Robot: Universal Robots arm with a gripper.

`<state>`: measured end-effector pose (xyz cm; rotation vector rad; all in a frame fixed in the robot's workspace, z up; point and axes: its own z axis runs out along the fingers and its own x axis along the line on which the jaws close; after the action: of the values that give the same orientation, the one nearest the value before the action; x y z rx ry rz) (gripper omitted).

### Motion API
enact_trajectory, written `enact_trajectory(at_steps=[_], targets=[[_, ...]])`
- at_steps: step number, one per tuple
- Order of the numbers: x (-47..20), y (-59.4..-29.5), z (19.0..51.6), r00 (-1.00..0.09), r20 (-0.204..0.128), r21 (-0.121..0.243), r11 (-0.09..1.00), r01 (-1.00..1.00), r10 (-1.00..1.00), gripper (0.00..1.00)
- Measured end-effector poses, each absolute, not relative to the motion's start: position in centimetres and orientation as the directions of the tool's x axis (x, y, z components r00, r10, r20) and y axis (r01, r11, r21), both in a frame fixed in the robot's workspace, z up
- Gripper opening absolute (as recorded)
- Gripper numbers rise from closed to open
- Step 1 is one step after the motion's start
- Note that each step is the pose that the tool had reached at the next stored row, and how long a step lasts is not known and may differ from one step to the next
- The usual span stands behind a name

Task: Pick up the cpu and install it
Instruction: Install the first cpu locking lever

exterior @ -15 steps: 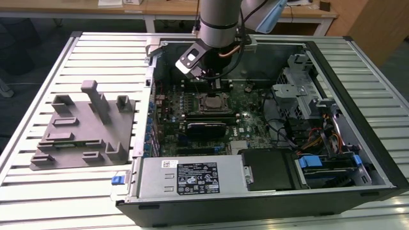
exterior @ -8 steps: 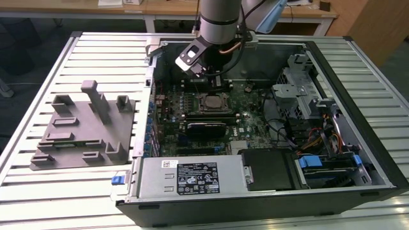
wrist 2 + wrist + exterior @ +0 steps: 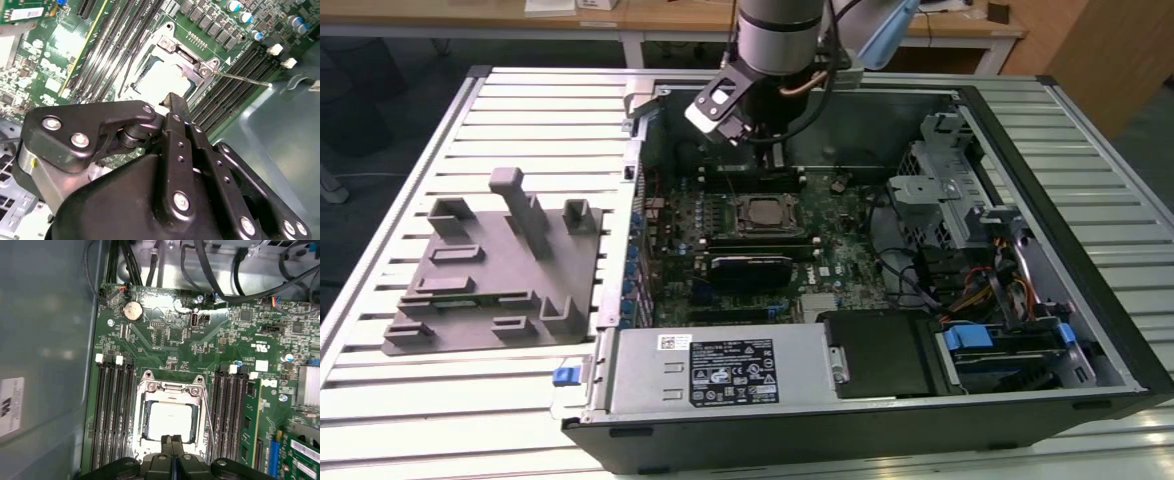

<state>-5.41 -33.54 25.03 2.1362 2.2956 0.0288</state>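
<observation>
Case (image 3: 1067, 130), open-sided tower, lies flat on a slatted table (image 3: 400, 400) with its interior facing up. Contents: green board (image 3: 841, 230) across the floor of the case; socket (image 3: 769, 214) with metal frame near the board's middle; cpu (image 3: 767, 212), pale silver square, seated flat inside that socket, frame around it, also visible in both wrist views (image 3: 170, 420) (image 3: 161, 80); memory slots (image 3: 112, 410) in dark rows on both sides of the socket; round coin cell (image 3: 132, 311) on the board, well apart from the socket; power supply (image 3: 720, 370), a silver box with a label, in the near corner of the case; drive cage (image 3: 941, 170) with cables along the exterior view's right wall. Outside the case, on the exterior view's left of the table: grey fixture (image 3: 500, 265) with upright blocks, a thin green memory module resting in its slotted blocks. Gripper (image 3: 767, 155) hangs inside the case over the board, just beyond the socket's far edge in the exterior view; its two fingers are pressed together with no gap and nothing between them, tips (image 3: 172, 440) above the cpu's edge in the first wrist view; whether they touch it, I cannot tell.
</observation>
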Motion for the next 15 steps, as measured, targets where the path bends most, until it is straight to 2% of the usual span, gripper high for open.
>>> enact_trajectory(at_steps=[9,15], targets=[[-5.4,-33.5,27.2,-0.078,0.008,0.02,0.078,0.997,0.997,0.11],[-5.4,-33.5,27.2,-0.186,0.008,0.02,0.186,0.982,0.983,0.11]])
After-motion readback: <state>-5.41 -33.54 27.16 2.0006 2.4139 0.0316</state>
